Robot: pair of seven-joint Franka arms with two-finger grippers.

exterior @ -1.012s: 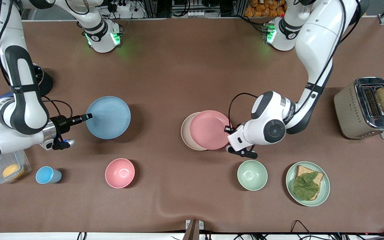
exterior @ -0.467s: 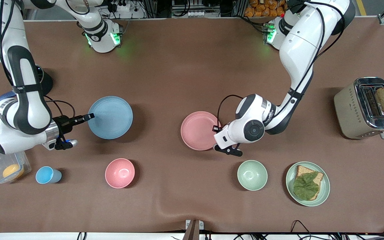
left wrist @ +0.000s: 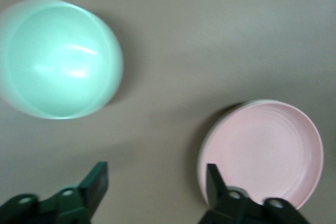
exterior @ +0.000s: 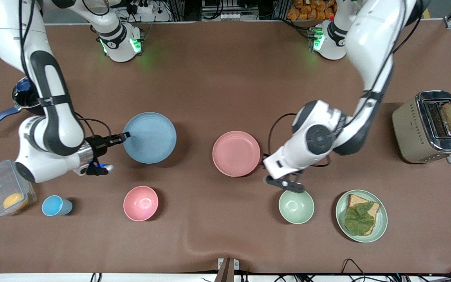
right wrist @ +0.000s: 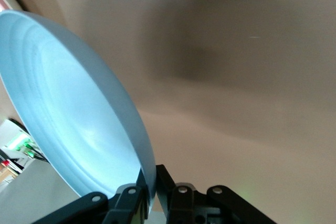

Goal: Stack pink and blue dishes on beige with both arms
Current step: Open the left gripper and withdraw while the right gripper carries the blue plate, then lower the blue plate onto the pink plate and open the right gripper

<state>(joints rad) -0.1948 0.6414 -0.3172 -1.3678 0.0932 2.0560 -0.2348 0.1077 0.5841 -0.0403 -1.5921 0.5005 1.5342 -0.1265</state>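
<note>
My right gripper is shut on the rim of the light blue plate and holds it above the table, toward the right arm's end; the right wrist view shows the fingers pinching the blue plate. In the middle lies the pink plate; it covers the beige plate, of which only a thin pale edge shows. My left gripper hangs open and holds nothing, over bare table beside the pink plate; the left gripper has one finger near that plate's rim.
Nearer the front camera stand a blue cup, a pink bowl, a green bowl and a green plate with toast. A toaster stands at the left arm's end. A clear container and a dark pot are at the right arm's end.
The left gripper set the pink plate squarely on the beige one, let go and drew back toward the green bowl. The right arm carried the blue plate toward the middle.
</note>
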